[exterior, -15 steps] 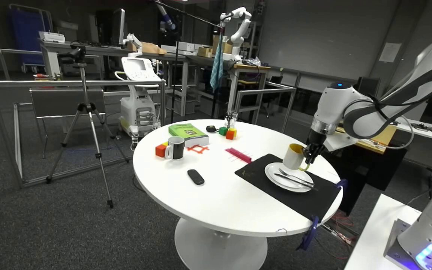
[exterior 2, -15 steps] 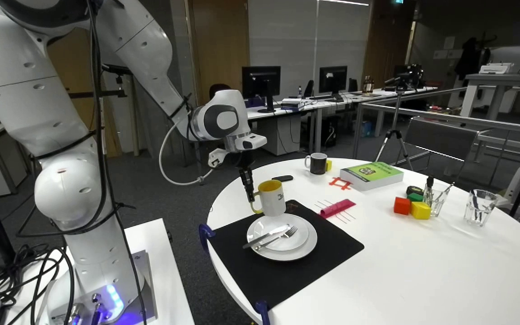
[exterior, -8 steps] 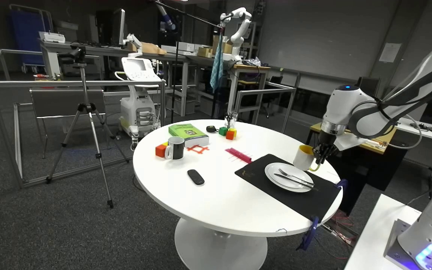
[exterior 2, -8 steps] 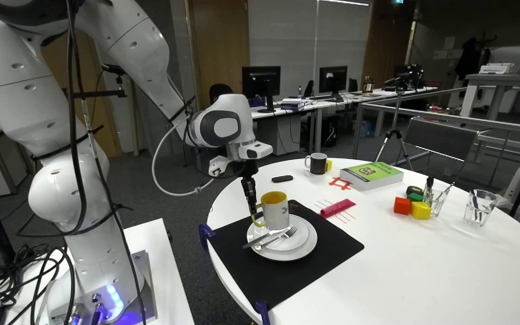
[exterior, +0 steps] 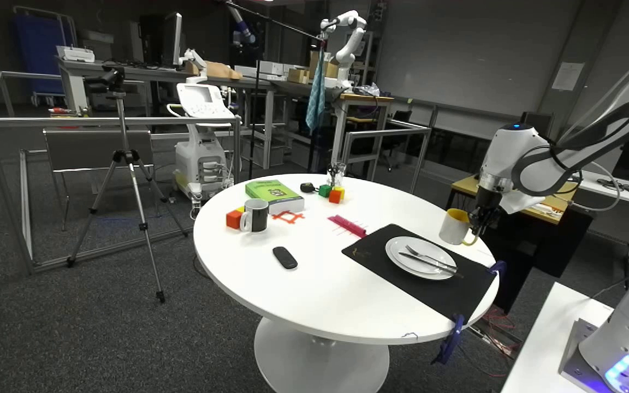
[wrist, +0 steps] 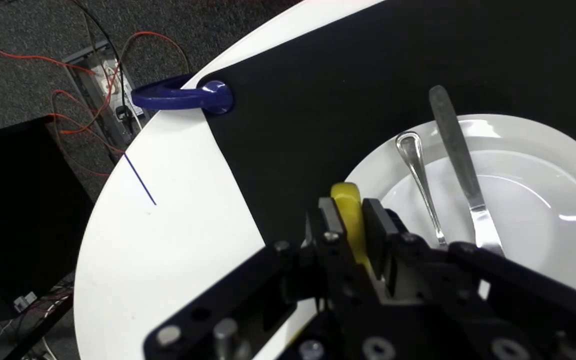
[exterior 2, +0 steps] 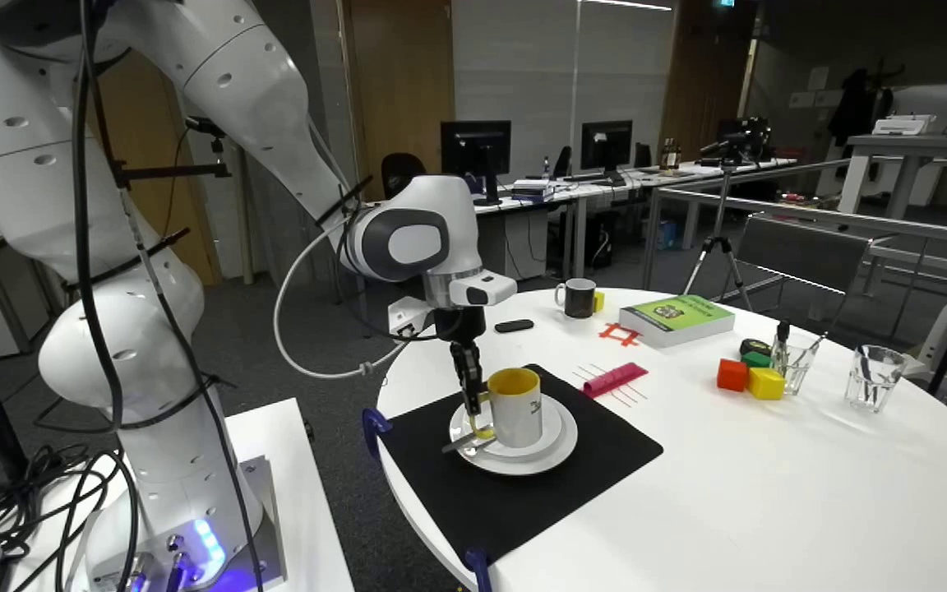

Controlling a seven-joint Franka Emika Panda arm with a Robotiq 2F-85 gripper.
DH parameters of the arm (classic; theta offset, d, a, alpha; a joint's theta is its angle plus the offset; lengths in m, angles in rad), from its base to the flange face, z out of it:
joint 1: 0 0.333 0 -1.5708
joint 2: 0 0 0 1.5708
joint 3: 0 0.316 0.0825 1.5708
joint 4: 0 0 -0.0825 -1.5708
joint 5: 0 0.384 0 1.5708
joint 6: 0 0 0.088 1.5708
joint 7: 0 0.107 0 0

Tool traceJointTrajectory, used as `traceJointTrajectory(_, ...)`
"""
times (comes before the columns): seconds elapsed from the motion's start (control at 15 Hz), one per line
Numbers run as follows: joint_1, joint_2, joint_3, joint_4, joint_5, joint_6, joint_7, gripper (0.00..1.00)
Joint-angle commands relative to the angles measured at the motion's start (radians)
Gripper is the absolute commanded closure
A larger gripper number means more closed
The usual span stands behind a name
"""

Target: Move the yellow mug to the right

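The yellow mug [exterior: 452,229] is white outside, with a yellow inside and a yellow handle. It also shows in an exterior view [exterior 2: 517,418], where it hides part of the plate and cutlery. My gripper [exterior 2: 474,401] is shut on its handle, with the mug body beside the fingers. In the wrist view the yellow handle [wrist: 346,194] stands between the finger pads of my gripper [wrist: 350,210]; the mug body is mostly hidden there. The mug is held in the air near the white plate [exterior: 396,256], slightly tilted in an exterior view.
The plate bears a knife [wrist: 455,142] and fork [wrist: 413,155] on a black placemat [exterior: 445,297], clamped by blue clips [wrist: 183,97] at the table edge. A black mug [exterior: 260,218], remote [exterior: 285,257], book [exterior: 287,203], pink roll [exterior 2: 615,378], coloured blocks [exterior 2: 732,375] and glasses [exterior 2: 874,380] stand farther off.
My gripper and the held mug have moved right in both exterior views. In an exterior view the mug also appears lower and larger, now covering part of the plate. The other objects stay put.
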Motion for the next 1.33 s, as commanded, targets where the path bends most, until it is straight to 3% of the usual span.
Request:
traceJointTrajectory(0.0,-0.037,-0.037,-0.007,-0.012,-0.035,0.039,-0.054,0.96)
traceJointTrajectory(0.27,-0.048,-0.043,0.005,-0.017,-0.1,0.07,-0.056,0.96)
traceJointTrajectory(0.33,-0.039,-0.002,0.005,0.001,-0.06,0.029,-0.037,0.82)
traceJointTrajectory(0.87,-0.039,-0.001,0.009,0.001,-0.074,0.04,-0.037,0.82)
traceJointTrajectory(0.93,-0.039,-0.001,0.009,0.001,-0.074,0.04,-0.037,0.96)
traceJointTrajectory(1.27,-0.056,0.032,-0.003,0.019,-0.107,0.061,-0.034,0.96)
